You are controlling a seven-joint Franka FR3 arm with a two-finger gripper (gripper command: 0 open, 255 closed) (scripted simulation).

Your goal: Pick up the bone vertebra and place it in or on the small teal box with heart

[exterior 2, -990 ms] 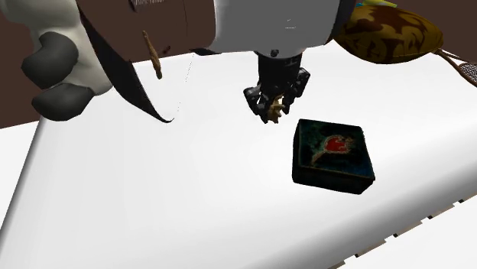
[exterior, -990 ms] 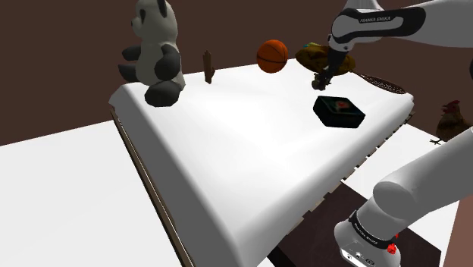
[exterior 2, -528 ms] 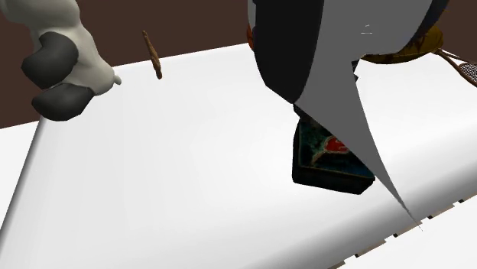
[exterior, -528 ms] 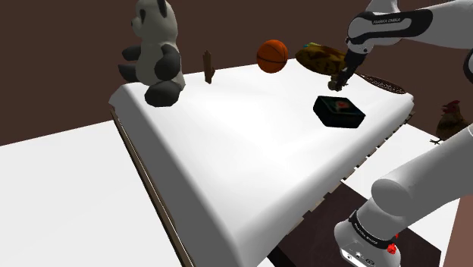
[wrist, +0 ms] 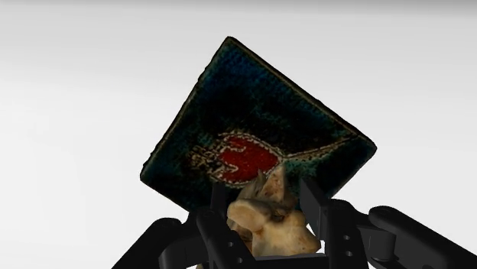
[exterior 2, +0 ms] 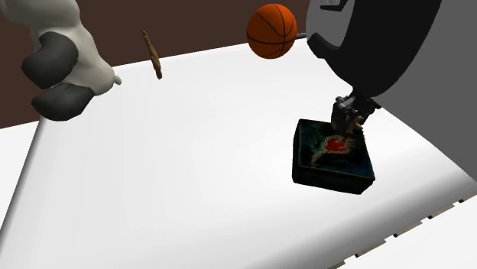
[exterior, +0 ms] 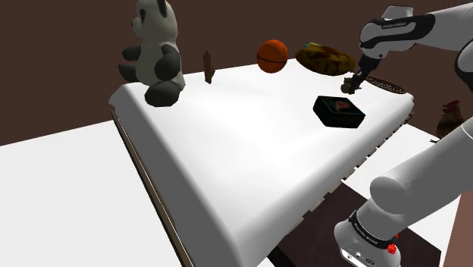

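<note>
A pale tan bone vertebra (wrist: 269,220) sits clasped between my black fingers, with my gripper (wrist: 267,229) shut on it. Straight beyond the fingers lies the small dark teal box (wrist: 256,130) with a red heart on its lid. In the shoulder view my gripper (exterior: 352,82) hangs just above the far side of the box (exterior: 338,111), near the white surface's right end. The second exterior view has the gripper (exterior 2: 348,122) with the bone right over the box (exterior 2: 332,155), a little above the lid.
A panda plush (exterior: 154,53), a small brown stick-like object (exterior: 208,67), a basketball (exterior: 272,55) and a brown mottled cushion (exterior: 324,59) line the far side of the white surface (exterior: 242,152). A rooster figure (exterior: 452,121) stands near the shoulder view's right edge.
My gripper has carried the bone toward the shoulder view's right, from in front of the cushion to above the box. The arm has swung out of the second exterior view's middle.
</note>
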